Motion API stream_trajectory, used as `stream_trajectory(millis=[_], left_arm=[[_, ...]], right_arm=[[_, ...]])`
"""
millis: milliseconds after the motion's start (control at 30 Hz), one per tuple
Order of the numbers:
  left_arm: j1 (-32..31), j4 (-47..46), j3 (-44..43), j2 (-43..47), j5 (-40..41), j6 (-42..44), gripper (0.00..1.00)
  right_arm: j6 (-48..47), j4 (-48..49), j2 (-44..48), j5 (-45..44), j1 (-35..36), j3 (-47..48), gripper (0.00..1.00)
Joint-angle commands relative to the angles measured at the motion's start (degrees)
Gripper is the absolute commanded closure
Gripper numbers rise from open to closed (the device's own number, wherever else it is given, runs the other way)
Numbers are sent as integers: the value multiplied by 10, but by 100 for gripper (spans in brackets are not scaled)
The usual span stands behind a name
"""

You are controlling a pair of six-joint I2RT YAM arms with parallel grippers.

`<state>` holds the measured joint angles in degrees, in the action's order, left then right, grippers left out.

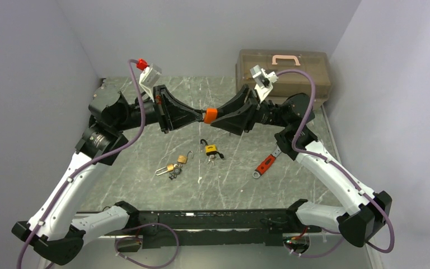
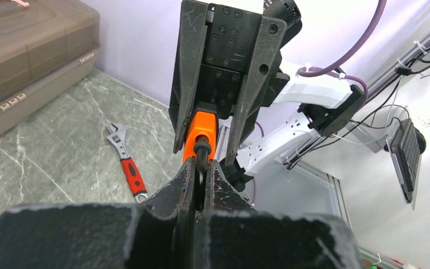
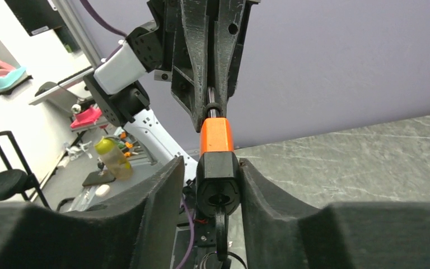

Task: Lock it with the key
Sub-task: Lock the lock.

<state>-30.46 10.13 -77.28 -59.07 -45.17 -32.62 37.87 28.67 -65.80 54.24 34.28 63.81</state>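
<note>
**Two arms meet on one orange padlock above the table**

Both arms reach inward from my left and right, and their tips meet in mid-air over the middle of the grey marbled table [image 1: 145, 190]. Between them hangs the orange padlock [image 1: 210, 115], lifted well clear of the surface.

The left gripper [image 2: 200, 180] has its jaws pressed together on the padlock's dark shackle [image 2: 201, 159], pinching the loop just beyond the orange body.

The right gripper [image 3: 218, 185] comes at the lock from the opposite end. Its jaws stand apart, straddling the black base [image 3: 218, 193]. One finger looks to be touching the base, while a thin sliver of background shows beside the other, so I do not read this as a firm clamp.

A key [image 3: 221, 227] sits in the keyhole on the base and hangs down between the right fingers.

On the table below lie three more locks. A black and yellow padlock [image 1: 211, 149] is nearly under the meeting point. To its left are a brass padlock [image 1: 182, 159] and a second brass padlock [image 1: 171, 167], close together. A red-handled adjustable wrench [image 1: 265, 165] lies to the right, and a brown toolbox [image 1: 308, 67] with a pink handle stands at the far right corner.
</note>
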Motion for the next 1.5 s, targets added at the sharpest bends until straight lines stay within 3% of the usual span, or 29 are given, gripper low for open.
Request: stream_trajectory(millis=[0,133,200,333,467,700,1000,1133,1200,1467], left_arm=[[-2,-47,-10,14,4,-4,100],[-2,-27,-15,12,2,10,100],[-2,6,-23,11,3,30,92],[-1,55,-30,24,17,71,67],[-1,97,-41,34,34,106,60],[-1,131,-49,35,28,135,64],[-1,142,-50,23,17,147,78],[-1,140,-44,19,4,147,89],[-1,139,-41,17,1,149,99],[-2,103,-22,11,-29,131,100]], right_arm=[[1,15,2,-6,2,13,62],[6,6,3,-12,1,13,85],[7,-2,8,-17,2,11,99],[5,-28,20,-22,2,8,100],[7,-39,31,-25,2,-5,100],[3,-56,41,-28,2,-9,100],[9,-57,37,-23,2,-5,100],[15,-52,35,-19,1,-3,100],[23,-44,32,-14,2,-3,100],[42,-27,20,-6,2,-1,100]])
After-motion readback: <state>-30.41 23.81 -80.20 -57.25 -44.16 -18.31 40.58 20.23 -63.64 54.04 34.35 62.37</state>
